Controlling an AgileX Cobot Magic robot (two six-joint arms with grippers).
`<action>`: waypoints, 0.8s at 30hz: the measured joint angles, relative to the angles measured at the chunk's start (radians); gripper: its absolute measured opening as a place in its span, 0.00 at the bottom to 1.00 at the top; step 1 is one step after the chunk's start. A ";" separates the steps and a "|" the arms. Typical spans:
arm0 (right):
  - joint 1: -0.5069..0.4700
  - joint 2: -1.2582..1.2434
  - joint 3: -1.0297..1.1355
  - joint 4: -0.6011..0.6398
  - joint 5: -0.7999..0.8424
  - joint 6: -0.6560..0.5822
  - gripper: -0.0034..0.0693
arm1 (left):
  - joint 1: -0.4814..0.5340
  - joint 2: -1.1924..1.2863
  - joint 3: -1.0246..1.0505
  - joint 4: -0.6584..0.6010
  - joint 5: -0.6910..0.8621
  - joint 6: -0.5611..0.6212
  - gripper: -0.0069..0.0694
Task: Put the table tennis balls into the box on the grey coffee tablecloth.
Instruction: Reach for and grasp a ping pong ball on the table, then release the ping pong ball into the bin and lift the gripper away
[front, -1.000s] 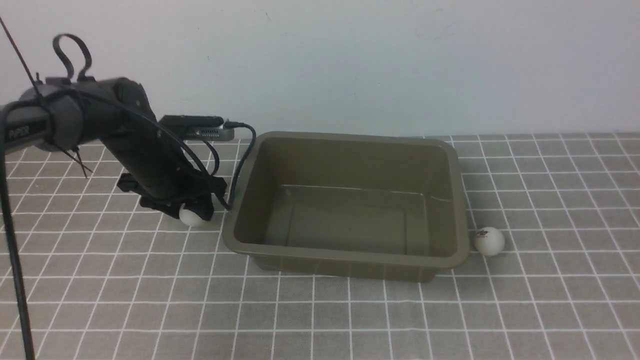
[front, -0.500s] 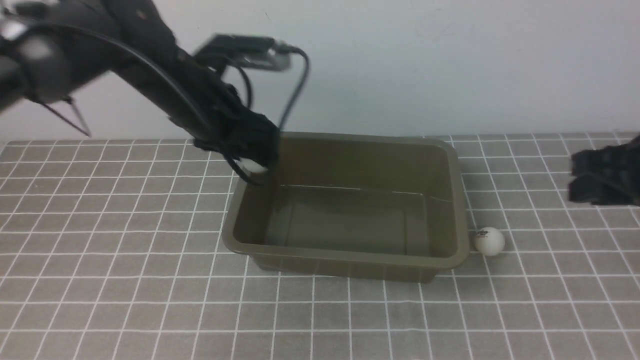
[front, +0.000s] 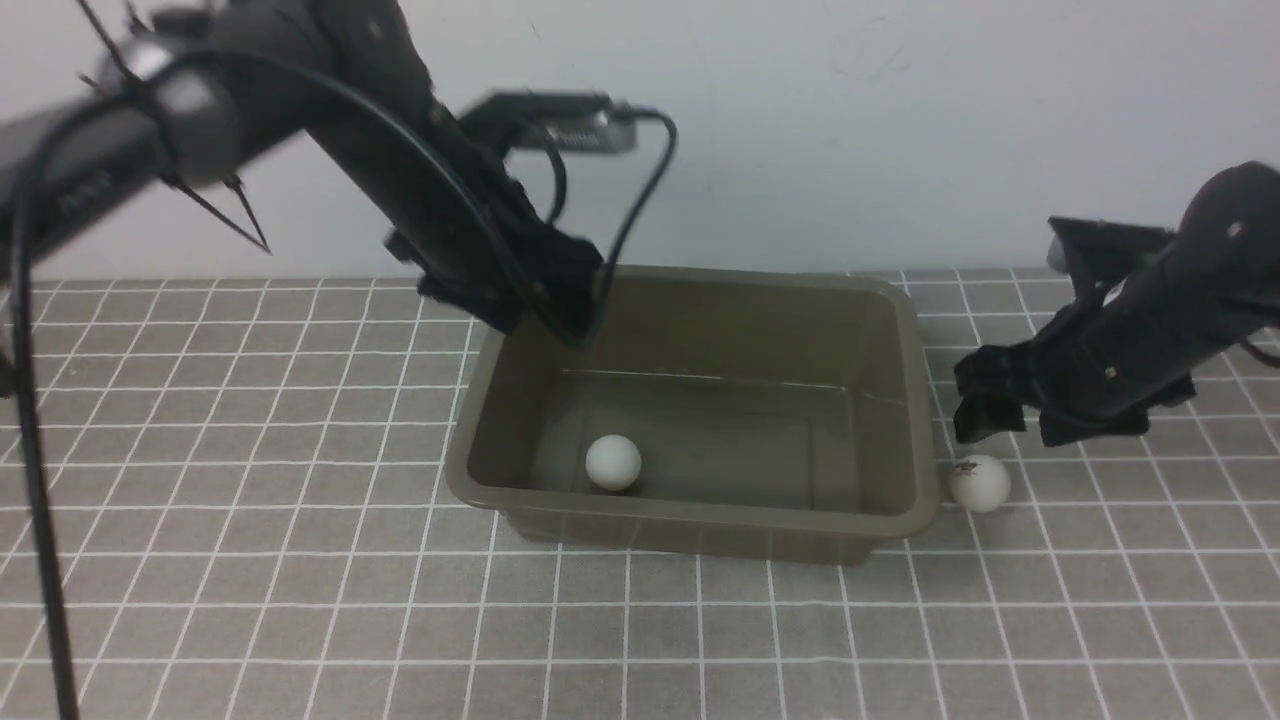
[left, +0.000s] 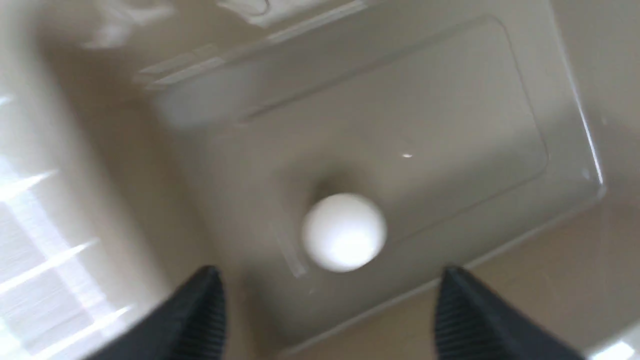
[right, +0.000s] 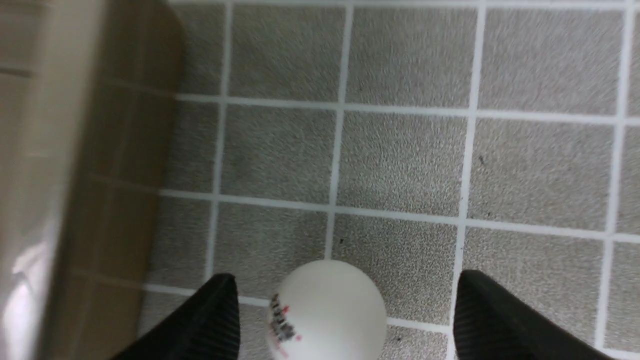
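The olive-brown box (front: 900, 300) stands mid-table on the grey grid tablecloth (front: 250, 560). One white ball (front: 613, 462) lies inside it near the front left; in the left wrist view the ball (left: 344, 231) lies on the box floor below the spread jaws. My left gripper (front: 555, 310) is open and empty above the box's back left corner. The second ball (front: 978, 482) lies on the cloth just right of the box. My right gripper (front: 1000, 415) is open just above and behind it; in the right wrist view the ball (right: 327, 310) sits between the spread fingertips (right: 220, 310).
A white wall runs behind the table. The box's outer wall (right: 75, 150) stands close beside the second ball. Cables (front: 640, 190) loop off the left arm above the box's back edge.
My left gripper lifted a ball from the cloth left of the box, carried it over the back left corner and let go; it now lies inside. My right arm came in over the second ball.
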 joint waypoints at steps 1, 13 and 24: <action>0.000 0.013 0.000 0.000 -0.001 0.000 0.76 | 0.007 -0.014 -0.013 0.018 0.019 -0.021 0.56; 0.000 0.032 -0.030 -0.010 0.063 0.018 0.54 | 0.071 -0.387 0.014 0.146 0.100 -0.068 0.08; 0.170 -0.160 -0.065 0.061 -0.089 -0.123 0.54 | 0.071 -0.699 0.414 0.145 -0.013 -0.069 0.08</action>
